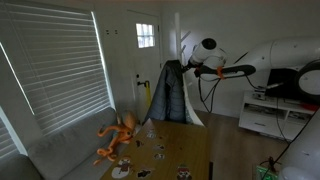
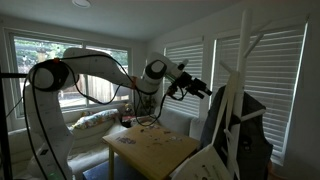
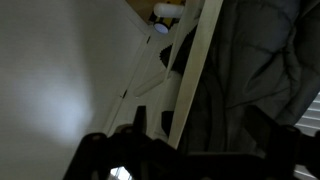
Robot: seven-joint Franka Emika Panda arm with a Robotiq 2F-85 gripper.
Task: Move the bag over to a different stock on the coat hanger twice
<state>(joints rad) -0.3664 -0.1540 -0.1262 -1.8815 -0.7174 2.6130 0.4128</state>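
The coat hanger (image 2: 243, 60) is a slim white pole with angled pegs; it stands at the right in an exterior view and behind the arm's tip (image 1: 181, 45) in the other exterior view. A dark jacket (image 2: 246, 130) (image 1: 172, 95) hangs on it. Beside the jacket hangs a pale bag (image 2: 207, 160) (image 1: 193, 108) with a light strap leading up toward the pegs. My gripper (image 2: 205, 88) (image 1: 190, 68) is open and empty, held at peg height just short of the pole. In the wrist view the pole (image 3: 195, 70) runs diagonally between my dark fingers (image 3: 140, 118), with the jacket (image 3: 255, 70) behind.
A wooden table (image 2: 165, 150) (image 1: 185, 150) with small items stands below the arm. An orange plush toy (image 1: 118, 135) lies on the sofa. Window blinds (image 1: 55, 60), a door (image 1: 146, 50) and a white cabinet (image 1: 270, 118) surround the spot.
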